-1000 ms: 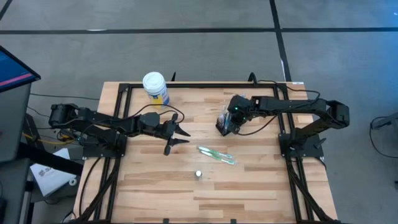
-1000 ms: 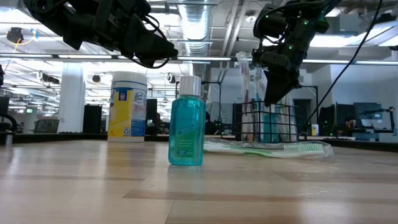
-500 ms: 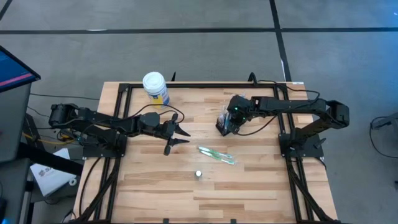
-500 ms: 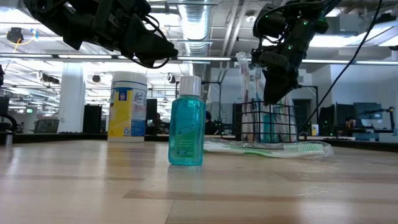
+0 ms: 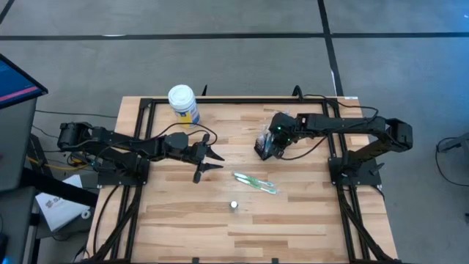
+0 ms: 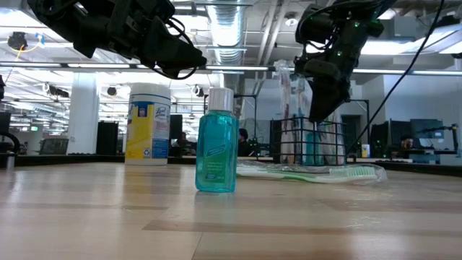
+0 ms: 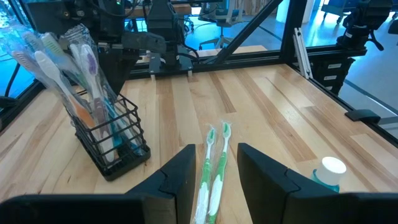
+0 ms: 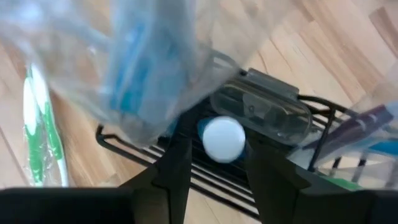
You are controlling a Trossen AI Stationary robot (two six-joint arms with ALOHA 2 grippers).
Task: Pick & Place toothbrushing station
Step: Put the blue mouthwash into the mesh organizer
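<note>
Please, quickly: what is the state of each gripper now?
Left gripper: open, holding nothing, above the table.
Right gripper: open, holding nothing, over the wire holder.

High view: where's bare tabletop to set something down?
Free: the near strip of the light wooden table below the small teal bottle, and the far middle between the white-lidded yellow-and-blue jar and black wire-mesh holder. Crowded: around the holder, right end effector and wrapped green toothbrushes.

Both arms reach in over the table, grippers parted.
The left gripper hovers above mid-table, arm stretched in from the left edge, fingers spread. The right gripper points steeply down at the far right, fingers apart.
</note>
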